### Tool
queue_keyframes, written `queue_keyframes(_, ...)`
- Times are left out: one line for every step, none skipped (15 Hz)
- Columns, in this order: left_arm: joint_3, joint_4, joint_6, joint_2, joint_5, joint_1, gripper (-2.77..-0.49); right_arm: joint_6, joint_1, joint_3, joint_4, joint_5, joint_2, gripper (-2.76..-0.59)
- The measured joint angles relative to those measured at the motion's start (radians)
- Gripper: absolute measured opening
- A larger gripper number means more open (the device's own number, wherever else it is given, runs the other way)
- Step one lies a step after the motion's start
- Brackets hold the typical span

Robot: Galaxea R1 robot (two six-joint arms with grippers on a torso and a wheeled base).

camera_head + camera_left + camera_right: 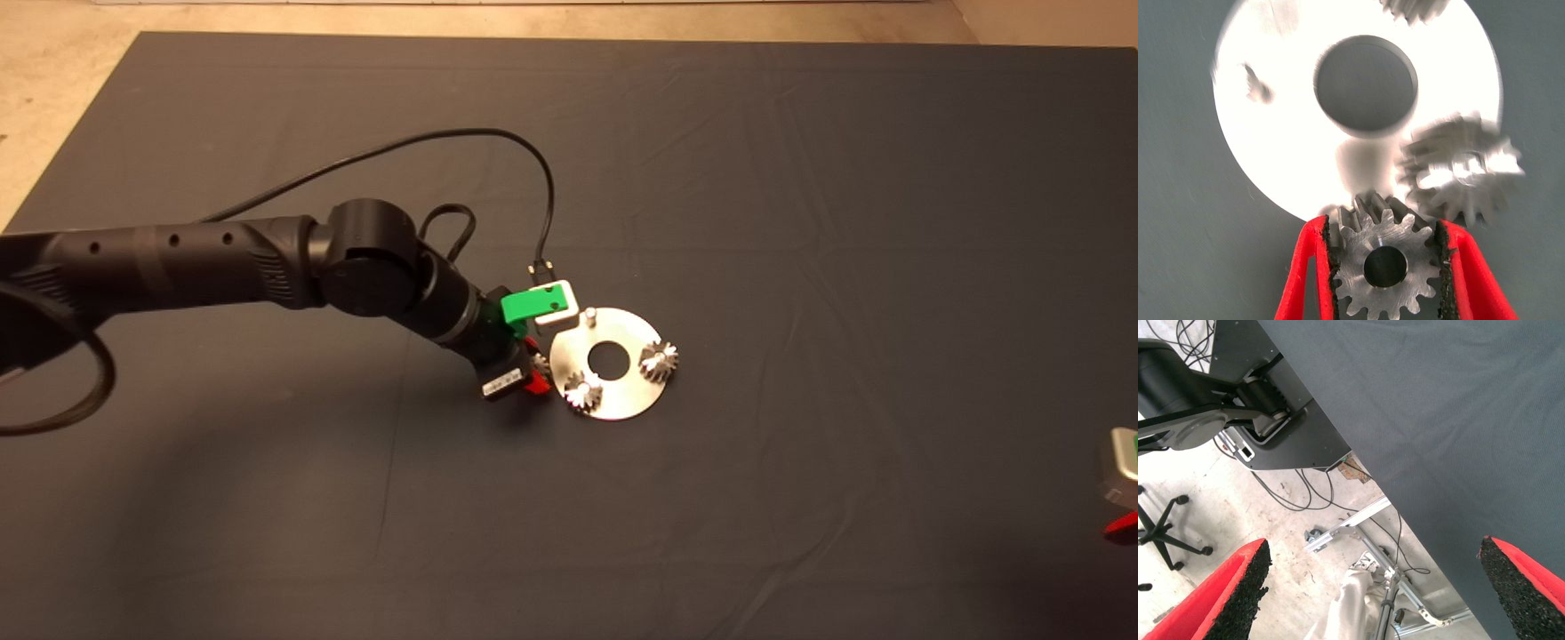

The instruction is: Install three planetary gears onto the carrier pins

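Note:
The round silver disc [613, 391] lies mid-mat, and two planetary gears [659, 359] [582, 392] sit on two of its carrier pins. One pin [589, 314] on the far side stands bare. My left gripper [538, 364] hovers at the disc's left rim, shut on a third planetary gear [1385, 267]. In the left wrist view the red fingers [1305, 273] clamp that gear's teeth from both sides, just off the disc [1291, 153]. A mounted gear [1461, 170] is close beside it, and the bare pin [1257, 85] is across the disc. My right gripper [1122, 484] is parked at the lower right edge, open.
A black cable [498, 142] loops above the left arm. In the right wrist view the mat edge [1358, 460], floor cables, a chair base [1165, 533] and metal framing [1358, 527] show beyond the open fingers [1238, 587].

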Motion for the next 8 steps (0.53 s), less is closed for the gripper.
queue_keyframes(-0.027,0.001,-0.001,0.023,0.002,-0.009,-2.67,0.0,0.0,0.0,0.0,0.001,-0.002,-1.02)
queue_keyframes(-0.053,0.001,-0.001,0.041,0.0,-0.019,-2.67,0.0,0.0,0.0,0.0,0.0,-0.011,-1.02)
queue_keyframes(-0.078,0.001,0.001,0.057,0.001,-0.027,-2.67,0.0,0.004,0.0,0.0,-0.001,-0.019,-1.02)
queue_keyframes(-0.099,0.001,0.004,0.068,0.004,-0.033,-2.66,-0.001,0.006,0.001,0.0,-0.001,-0.019,-1.02)
queue_keyframes(-0.12,0.001,0.009,0.076,0.009,-0.037,-2.67,-0.004,0.006,0.001,0.0,0.0,-0.018,-1.02)
queue_keyframes(-0.143,0.0,0.028,0.086,0.017,-0.039,-2.67,-0.004,0.006,0.001,0.0,-0.001,-0.018,-1.02)
queue_keyframes(-0.16,-0.006,0.054,0.094,0.019,-0.042,-2.67,-0.004,0.006,0.001,0.0,-0.001,-0.018,-1.02)
queue_keyframes(-0.181,-0.011,0.071,0.107,0.026,-0.048,-2.68,-0.004,0.006,0.001,0.0,0.0,-0.015,-1.02)
